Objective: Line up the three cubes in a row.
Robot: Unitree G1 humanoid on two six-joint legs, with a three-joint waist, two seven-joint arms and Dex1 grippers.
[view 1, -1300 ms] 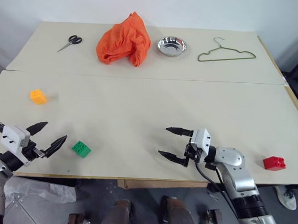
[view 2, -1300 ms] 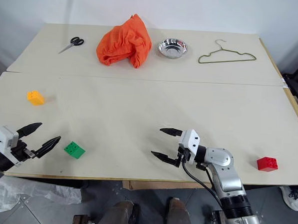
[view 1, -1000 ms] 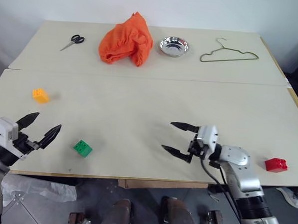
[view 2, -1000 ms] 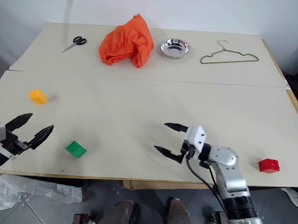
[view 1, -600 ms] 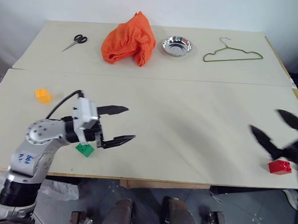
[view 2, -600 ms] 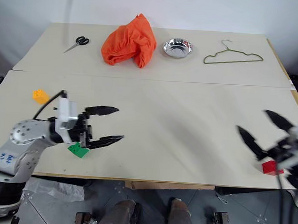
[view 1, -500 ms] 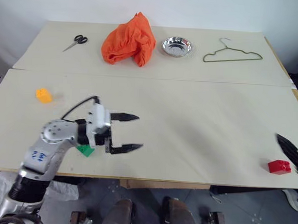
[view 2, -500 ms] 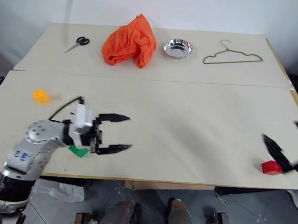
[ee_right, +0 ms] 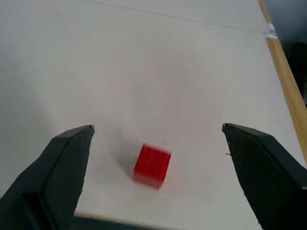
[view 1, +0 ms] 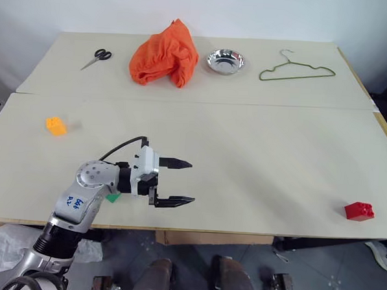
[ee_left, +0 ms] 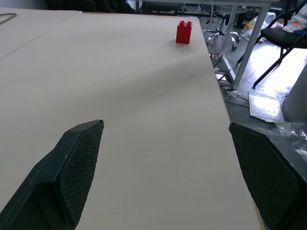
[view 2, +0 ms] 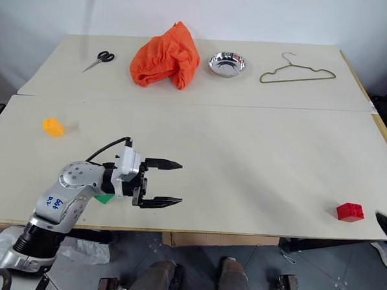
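- Left tool (view 1: 182, 182) gapes empty above the desk (view 1: 258, 155); green cube (view 1: 113, 196) sits behind its wrist.
- Right tool (ee_right: 156, 158) gapes wide, red cube (ee_right: 152, 165) ahead between its fingers.
- Orange-yellow cube (view 1: 55, 125) sits well apart.

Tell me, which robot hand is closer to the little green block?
Left. The left hand hovers just right of the green block, whose arm covers most of it. The right hand is far off, above the red block.

The orange-yellow cube (view 1: 55, 125) is sitting upright near the worktop's left side. The green cube (view 1: 113, 197) (mostly hidden, so its pose is probably flat) is lying near the front edge. The red cube (view 1: 359, 211) is resting far right.
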